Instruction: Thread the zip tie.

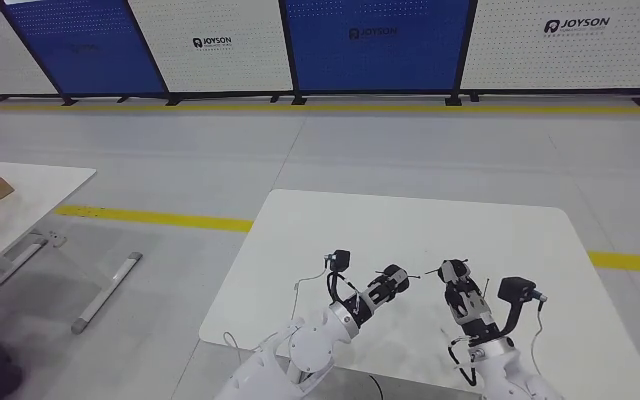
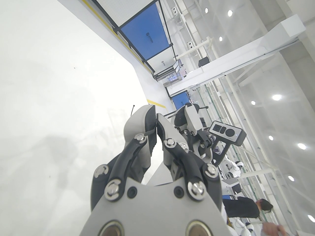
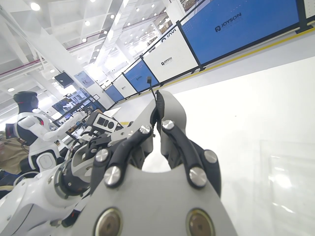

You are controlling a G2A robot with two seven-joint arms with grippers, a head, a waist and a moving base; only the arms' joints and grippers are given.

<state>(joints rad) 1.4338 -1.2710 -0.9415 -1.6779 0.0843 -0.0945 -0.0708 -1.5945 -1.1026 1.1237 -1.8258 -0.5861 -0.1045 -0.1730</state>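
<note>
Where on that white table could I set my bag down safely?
The white rectangular table is bare across its far half, up to the far edge. The near edge is crowded: the left tool and right tool each pinch a thin black zip tie.

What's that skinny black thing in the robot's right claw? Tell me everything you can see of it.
The zip tie is a thin black strip, plastic by its look, with a small square head at its free end. The right gripper is shut on it: the strip runs between its fingers and pokes out past their tips, leaning slightly. It is held up off the white table.
</note>
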